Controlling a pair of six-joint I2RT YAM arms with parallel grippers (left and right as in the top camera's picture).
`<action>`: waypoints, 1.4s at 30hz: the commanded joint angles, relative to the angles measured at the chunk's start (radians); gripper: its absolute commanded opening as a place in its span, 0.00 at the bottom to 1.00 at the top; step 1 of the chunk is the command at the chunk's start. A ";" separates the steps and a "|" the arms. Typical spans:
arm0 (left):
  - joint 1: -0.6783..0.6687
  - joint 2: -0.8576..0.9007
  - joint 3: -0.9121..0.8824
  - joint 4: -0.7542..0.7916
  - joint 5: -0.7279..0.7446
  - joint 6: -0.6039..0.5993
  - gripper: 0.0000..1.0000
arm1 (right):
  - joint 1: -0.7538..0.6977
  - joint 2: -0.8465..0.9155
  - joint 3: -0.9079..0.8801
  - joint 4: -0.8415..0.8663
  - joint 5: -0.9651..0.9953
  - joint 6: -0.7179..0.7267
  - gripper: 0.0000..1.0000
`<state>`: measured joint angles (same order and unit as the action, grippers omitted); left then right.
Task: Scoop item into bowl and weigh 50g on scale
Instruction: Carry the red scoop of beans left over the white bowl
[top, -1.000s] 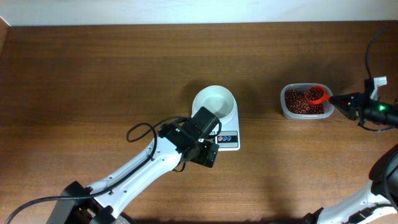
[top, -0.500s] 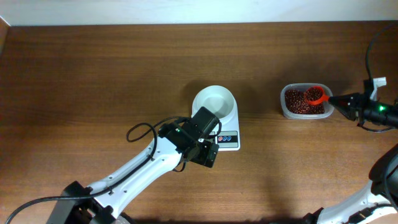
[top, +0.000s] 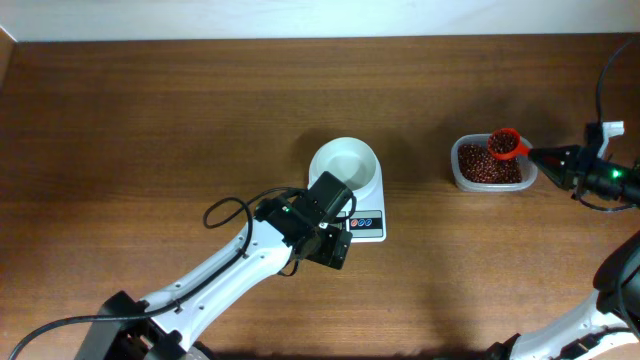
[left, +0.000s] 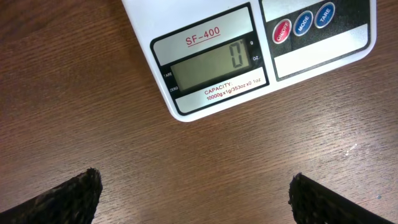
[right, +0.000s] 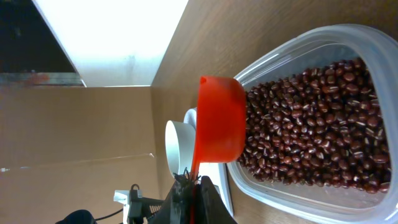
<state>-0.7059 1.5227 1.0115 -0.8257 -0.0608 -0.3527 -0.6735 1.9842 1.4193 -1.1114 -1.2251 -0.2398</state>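
scale: top cut off | tub: right side cut off

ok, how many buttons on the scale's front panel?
3, in a row on the scale, right of its display: red on/off button, blue MODE button, blue TARE button. None appear hidden.

White left arm, black cable; right arm also white, its gripper black with a green light.

A brown wooden table carried two things directly: a white digital scale near its centre, display edge toward about six o'clock, and a clear plastic tub standing well apart, at roughly three o'clock from the scale.
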 joint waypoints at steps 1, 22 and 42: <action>-0.003 -0.010 -0.004 -0.001 -0.008 0.002 0.99 | 0.003 0.008 0.020 -0.004 -0.055 -0.019 0.04; -0.003 -0.010 -0.004 -0.001 -0.008 0.002 0.99 | 0.455 0.008 0.020 0.012 -0.111 -0.015 0.04; -0.003 -0.010 -0.004 -0.001 -0.008 0.002 0.99 | 0.694 0.008 0.020 0.252 -0.125 -0.002 0.04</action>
<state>-0.7059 1.5230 1.0115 -0.8261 -0.0605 -0.3527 0.0006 1.9842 1.4223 -0.8955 -1.3148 -0.2401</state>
